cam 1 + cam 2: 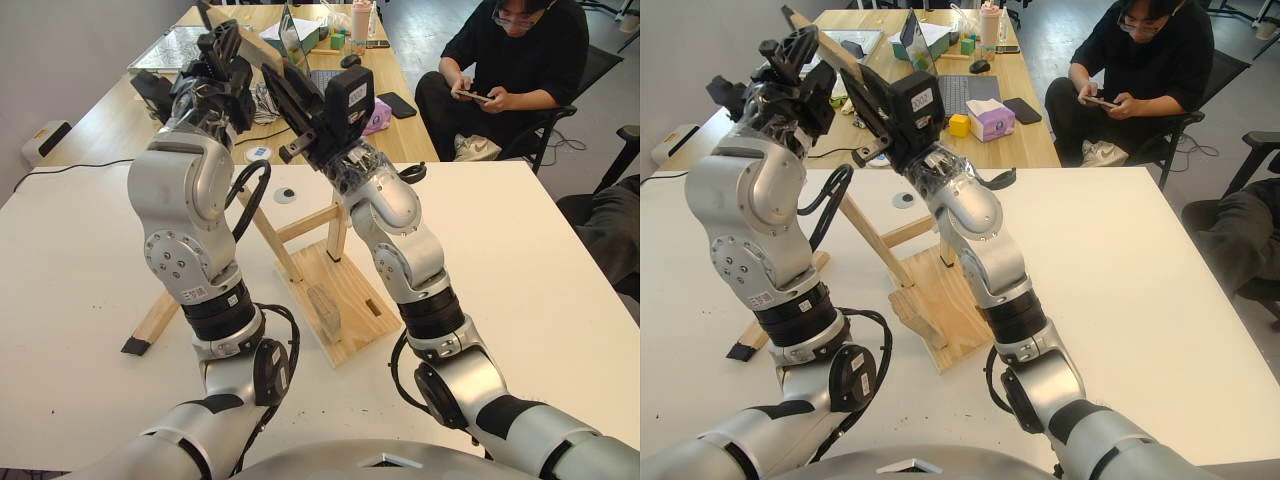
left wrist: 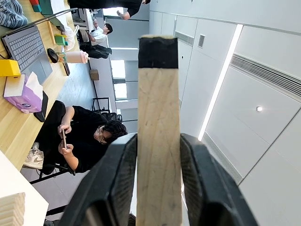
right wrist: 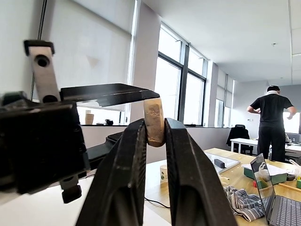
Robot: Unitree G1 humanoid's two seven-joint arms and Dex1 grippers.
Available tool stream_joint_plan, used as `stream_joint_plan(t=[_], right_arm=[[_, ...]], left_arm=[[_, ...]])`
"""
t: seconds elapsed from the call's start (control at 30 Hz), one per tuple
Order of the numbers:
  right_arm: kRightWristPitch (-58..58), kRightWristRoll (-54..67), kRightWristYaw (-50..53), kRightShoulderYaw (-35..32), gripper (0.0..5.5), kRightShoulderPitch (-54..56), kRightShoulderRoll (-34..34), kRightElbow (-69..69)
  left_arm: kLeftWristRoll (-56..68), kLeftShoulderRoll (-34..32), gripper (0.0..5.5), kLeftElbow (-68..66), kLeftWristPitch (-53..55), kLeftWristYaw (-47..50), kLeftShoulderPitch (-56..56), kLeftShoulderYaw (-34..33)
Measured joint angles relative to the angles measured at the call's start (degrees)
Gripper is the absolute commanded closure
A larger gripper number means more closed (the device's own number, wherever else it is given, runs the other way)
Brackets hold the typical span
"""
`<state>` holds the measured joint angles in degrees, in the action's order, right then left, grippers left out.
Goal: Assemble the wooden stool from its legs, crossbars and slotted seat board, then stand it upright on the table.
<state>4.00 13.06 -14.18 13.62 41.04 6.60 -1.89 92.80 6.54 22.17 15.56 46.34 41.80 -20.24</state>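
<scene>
While the left gripper (image 2: 158, 140) grips a wooden leg (image 2: 158, 94) just under its black tip, the right gripper (image 3: 154, 126) beside it pinches wood too, probably the same leg. Below them the seat board (image 1: 352, 312) lies flat, partly fitted; a second leg (image 1: 155, 320) waits loose.

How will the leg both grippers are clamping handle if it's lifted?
Likely stiff: the leg is straight squared wood, with no visible sag between the left gripper and right gripper. Probably little slip, as bare wood sits squeezed between the fingers. It is long but held clear of the seat board, so lifting should not lever hard on its lower end.
</scene>
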Motion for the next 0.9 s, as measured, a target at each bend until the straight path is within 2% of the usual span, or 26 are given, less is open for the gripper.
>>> stream_joint_plan(t=[0.2,0.37,0.5,0.53,0.6,0.67,0.8,0.83,0.9], right_arm=[[-1.3,-0.8,0.0,0.1,5.08,0.0,0.0,-0.5],[-3.6,-3.9,0.8,0.2,5.09,0.4,-0.1,-1.6],[-3.9,-4.7,0.1,0.2,5.09,1.0,-0.3,-2.7],[-3.9,-4.8,-0.4,0.2,5.09,1.0,-0.4,-2.9],[-4.1,-5.4,-0.3,-0.2,5.09,1.1,-0.4,-3.1],[-6.2,-5.4,2.3,-4.7,5.09,3.6,-0.7,-2.9],[-7.8,-5.4,2.2,-5.1,5.09,4.4,-0.4,-2.7],[-7.9,-5.6,2.1,-5.1,5.09,4.4,-0.4,-2.7],[-8.2,-6.6,1.9,-5.2,5.09,4.5,-1.0,-2.8]], left_arm=[[0.1,-1.4,4.22,0.4,-0.6,0.0,-0.4,1.3],[-1.1,-9.4,4.22,-0.8,5.3,-4.8,-0.9,3.2],[-2.9,-19.0,4.22,-1.3,11.8,-12.3,-2.9,4.3],[-2.8,-20.4,3.85,-1.4,12.7,-13.6,-3.5,4.3],[-2.8,-22.5,3.54,-1.4,14.1,-14.9,-4.5,4.2],[-2.7,-23.1,3.28,-2.0,16.5,-15.1,-8.3,4.5],[-0.1,-23.3,2.63,-2.3,17.2,-15.1,-9.0,4.6],[-0.7,-24.4,2.46,-2.3,18.2,-16.2,-9.2,4.7],[-10.0,-31.5,2.16,-1.5,19.8,-23.6,-10.4,6.9]])
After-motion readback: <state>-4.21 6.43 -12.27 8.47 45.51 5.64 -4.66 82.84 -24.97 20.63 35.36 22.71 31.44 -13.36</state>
